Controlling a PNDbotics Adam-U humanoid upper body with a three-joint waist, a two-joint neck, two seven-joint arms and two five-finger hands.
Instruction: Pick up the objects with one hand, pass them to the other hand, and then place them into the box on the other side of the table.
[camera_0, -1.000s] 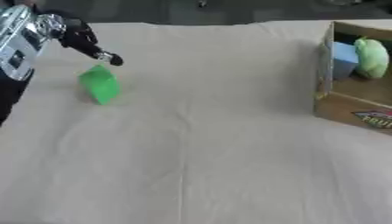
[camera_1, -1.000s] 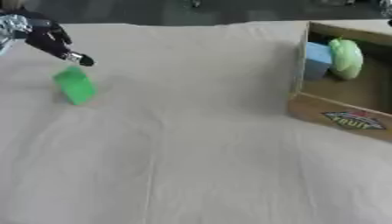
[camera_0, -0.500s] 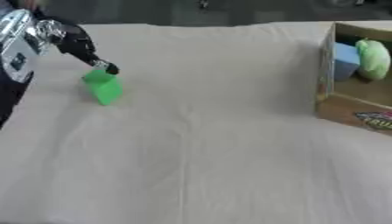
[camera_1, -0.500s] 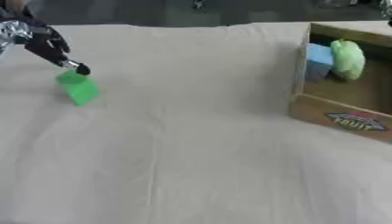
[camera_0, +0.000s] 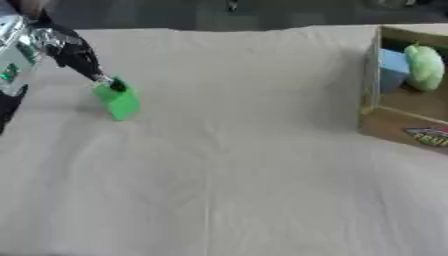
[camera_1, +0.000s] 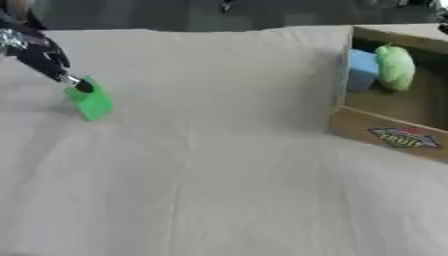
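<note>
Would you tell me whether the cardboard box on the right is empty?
Not empty. The cardboard box holds a blue block and a rounded light-green object.

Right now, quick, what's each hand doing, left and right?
Left hand: fingertips down at the top of the green block; open or shut cannot be told.
Right hand: just in view at the top right edge, held still.
</note>
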